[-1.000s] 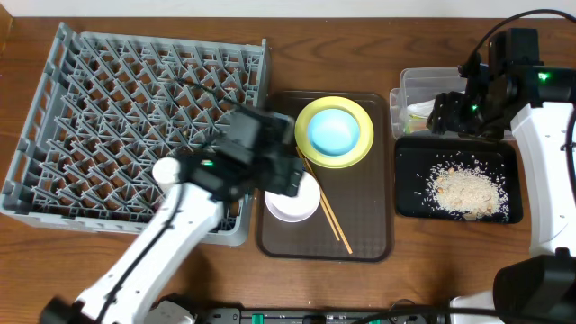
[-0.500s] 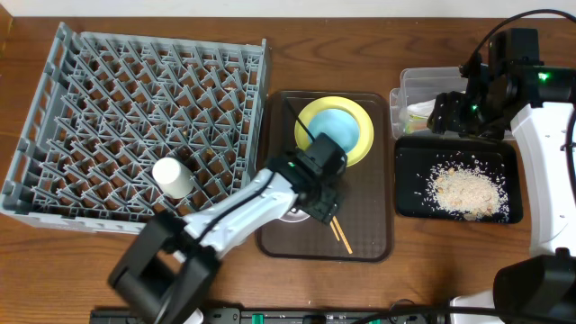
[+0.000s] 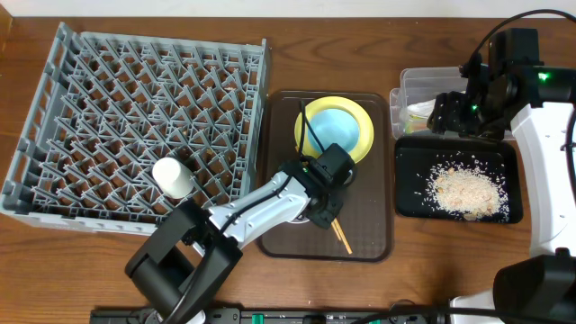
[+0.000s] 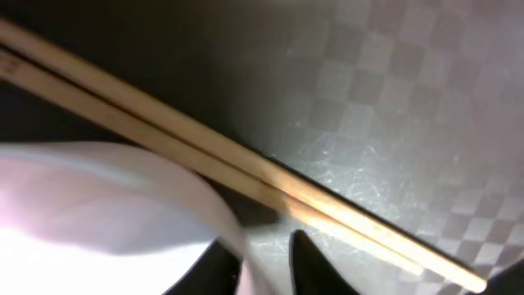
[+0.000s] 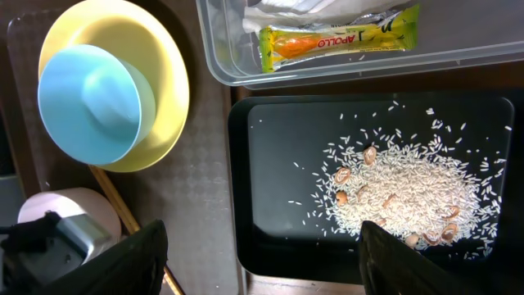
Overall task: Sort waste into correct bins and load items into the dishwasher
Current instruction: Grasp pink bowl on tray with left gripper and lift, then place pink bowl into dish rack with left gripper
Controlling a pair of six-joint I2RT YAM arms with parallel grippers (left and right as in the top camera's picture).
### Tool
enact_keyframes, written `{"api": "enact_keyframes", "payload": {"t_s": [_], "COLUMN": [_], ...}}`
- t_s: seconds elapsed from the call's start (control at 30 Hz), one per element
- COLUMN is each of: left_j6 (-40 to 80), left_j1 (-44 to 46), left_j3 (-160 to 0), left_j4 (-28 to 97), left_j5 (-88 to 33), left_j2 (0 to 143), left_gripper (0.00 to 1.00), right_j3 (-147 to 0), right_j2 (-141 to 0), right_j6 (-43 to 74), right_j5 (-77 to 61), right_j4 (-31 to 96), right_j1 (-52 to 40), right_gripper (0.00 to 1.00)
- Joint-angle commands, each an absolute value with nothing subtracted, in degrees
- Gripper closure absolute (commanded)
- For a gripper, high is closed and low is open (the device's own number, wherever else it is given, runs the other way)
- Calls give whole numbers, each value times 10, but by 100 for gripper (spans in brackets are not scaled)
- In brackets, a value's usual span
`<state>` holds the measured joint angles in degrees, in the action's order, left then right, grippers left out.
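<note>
My left gripper (image 3: 322,200) is down over the pinkish-white bowl (image 5: 65,211) on the brown tray. In the left wrist view the bowl's rim (image 4: 123,192) runs between my two dark fingertips, one inside and one outside, and the left gripper (image 4: 266,250) is closing on it. The chopsticks (image 4: 246,164) lie just beyond the rim, their ends (image 3: 340,236) poking out from under the arm. The light-blue bowl (image 3: 334,129) sits in the yellow plate (image 3: 363,144). My right gripper (image 5: 262,274) hangs open and empty above the black tray (image 3: 409,175) of rice (image 3: 463,191).
The grey dish rack (image 3: 135,117) fills the left side, with a white rounded object (image 3: 171,177) at its near edge. The dark brown serving tray (image 3: 369,229) sits in the middle. The clear tub (image 3: 416,85) holds an orange-green sachet (image 5: 340,37) and white paper (image 5: 286,6).
My left arm swung right from the rack's corner onto the tray, came down at the pinkish-white bowl and is closing its jaws on the rim. The right arm stayed still.
</note>
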<state>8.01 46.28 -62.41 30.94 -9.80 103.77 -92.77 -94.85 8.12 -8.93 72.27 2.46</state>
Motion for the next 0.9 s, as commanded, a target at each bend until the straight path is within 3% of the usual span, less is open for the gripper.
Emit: {"api": "enact_keyframes", "payload": {"t_s": [0.0, 0.3, 0.5, 0.63, 0.87], "left_j6": [77, 72, 71, 64, 36], "left_j1": [462, 459, 402, 313, 106], "left_j3": [-633, -633, -636, -638, -639], "left_j4": [309, 321, 322, 311, 276], "left_j5": [-75, -63, -53, -78, -319], "left_j2": [1007, 931, 825, 752, 721], "left_gripper": [89, 92, 92, 92, 92], "right_j3": [-937, -937, -937, -937, -937], "right_j2": [-944, -944, -944, -944, -944], "right_j6": [87, 87, 87, 87, 87], "right_j5": [-84, -84, -84, -84, -84], "right_j4": [724, 726, 728, 727, 729], "right_j1": [26, 26, 26, 26, 26], "right_gripper": [28, 28, 28, 28, 27]}}
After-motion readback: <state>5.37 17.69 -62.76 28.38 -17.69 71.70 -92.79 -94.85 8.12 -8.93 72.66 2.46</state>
